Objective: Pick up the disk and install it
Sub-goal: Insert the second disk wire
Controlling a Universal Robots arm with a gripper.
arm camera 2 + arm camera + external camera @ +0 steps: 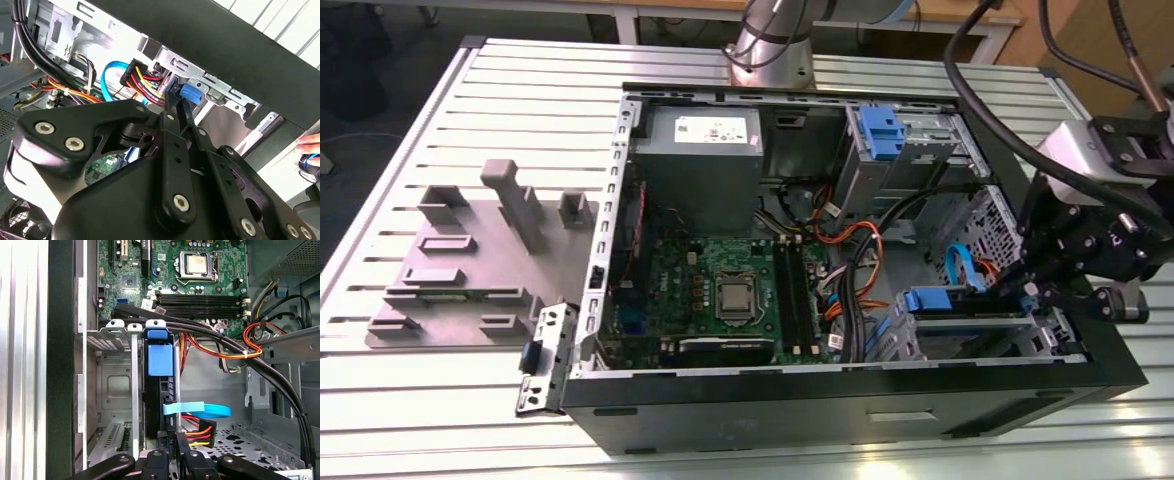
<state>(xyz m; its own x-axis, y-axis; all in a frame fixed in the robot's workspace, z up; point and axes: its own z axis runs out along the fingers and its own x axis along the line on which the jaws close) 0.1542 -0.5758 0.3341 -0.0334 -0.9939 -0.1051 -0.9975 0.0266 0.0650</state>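
The disk (pixel 160 362) stands on edge inside the metal drive cage (pixel 107 340), with its blue bracket and blue handle facing the camera. In the exterior view the disk (pixel 937 300) shows as a blue patch in the cage at the case's near right corner. My gripper (pixel 175 437) is at the disk's cabled end, beside the light blue data cable (pixel 200 410) and the coloured power plug (pixel 200 432). In the second wrist view the gripper (pixel 175 100) has its fingers drawn together next to the blue bracket (pixel 191 93). Whether they touch the disk is hidden.
The open computer case (pixel 854 385) lies on a slatted table. Thick black cables (pixel 240 352) cross above the cage. A grey power supply box (pixel 698 150) and a blue-tabbed cage (pixel 878 130) sit at the back. A grey fixture plate (pixel 467 260) lies toward the exterior view's left. A person's hand (pixel 311 142) is near the case.
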